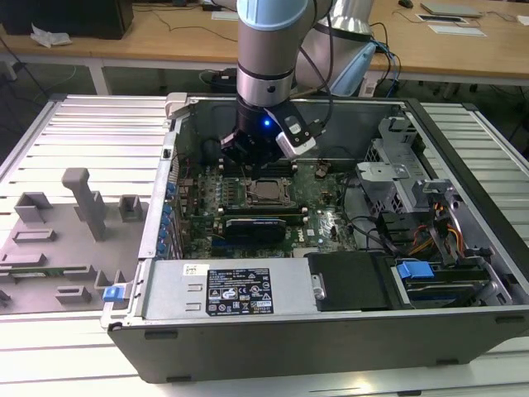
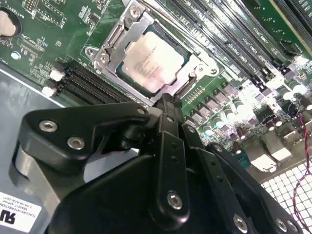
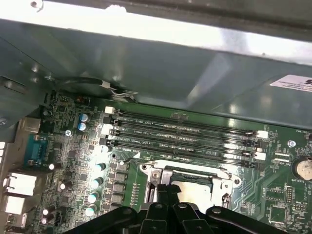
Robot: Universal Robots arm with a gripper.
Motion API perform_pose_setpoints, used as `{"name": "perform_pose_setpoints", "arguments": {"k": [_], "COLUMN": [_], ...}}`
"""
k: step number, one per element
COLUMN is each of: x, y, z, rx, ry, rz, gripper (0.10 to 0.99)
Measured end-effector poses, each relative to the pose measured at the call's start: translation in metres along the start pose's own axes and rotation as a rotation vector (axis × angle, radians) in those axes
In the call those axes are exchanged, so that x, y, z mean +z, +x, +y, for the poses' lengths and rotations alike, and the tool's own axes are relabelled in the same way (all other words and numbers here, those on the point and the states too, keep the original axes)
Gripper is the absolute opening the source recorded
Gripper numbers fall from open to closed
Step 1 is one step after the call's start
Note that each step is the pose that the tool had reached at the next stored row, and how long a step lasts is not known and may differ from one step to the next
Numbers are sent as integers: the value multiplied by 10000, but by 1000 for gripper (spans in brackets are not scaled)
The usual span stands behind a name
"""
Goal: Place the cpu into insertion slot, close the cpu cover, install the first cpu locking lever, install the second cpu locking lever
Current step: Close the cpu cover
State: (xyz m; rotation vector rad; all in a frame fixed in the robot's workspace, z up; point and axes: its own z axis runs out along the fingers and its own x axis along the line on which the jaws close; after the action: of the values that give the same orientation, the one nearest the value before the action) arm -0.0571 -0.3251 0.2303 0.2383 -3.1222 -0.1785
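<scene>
Slatted metal table (image 1: 83, 124) carries an open computer case (image 1: 331, 331); wooden desks stand behind it. Inside the case, the cpu (image 2: 148, 61) lies flat in its socket on the green board (image 1: 194, 227). The cpu cover (image 2: 114, 46) rims the cpu on every visible side and appears lowered onto it. Whether either locking lever is latched cannot be told. Memory slots (image 3: 185, 136) run alongside the cpu.

The pincer (image 2: 168, 101) hangs close above the cover's edge, just beside the cpu. Its fingers meet at the tip and hold nothing. Whether the tip touches the cover cannot be told.

Judgement: the work stands at the lever stage, with the cpu seated and the cover down. To do this step well:
- Bear only on the lever wire, never on the metal top of the cpu.
- Hold the closed tip square to the lever and follow its arc.
- Apply light, steady force.
- Keep clear of the small capacitors (image 3: 92, 197) near the cpu.
</scene>
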Motion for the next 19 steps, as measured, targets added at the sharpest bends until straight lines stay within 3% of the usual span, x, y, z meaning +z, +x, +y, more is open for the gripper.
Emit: {"name": "perform_pose_setpoints", "arguments": {"k": [2, 6, 8, 12, 14, 19], "x": [-1, -2, -3, -5, -4, -6], "y": [-1, -2, -32, -180, -192, -252], "z": [-6, -22, -27, -50, -52, -61], "rx": [1, 21, 31, 38, 65, 2], "ry": [64, 375, 401, 414, 654, 655], "rz": [10, 55, 60, 69, 105, 111], "gripper": [106, 106, 106, 106, 106, 106]}}
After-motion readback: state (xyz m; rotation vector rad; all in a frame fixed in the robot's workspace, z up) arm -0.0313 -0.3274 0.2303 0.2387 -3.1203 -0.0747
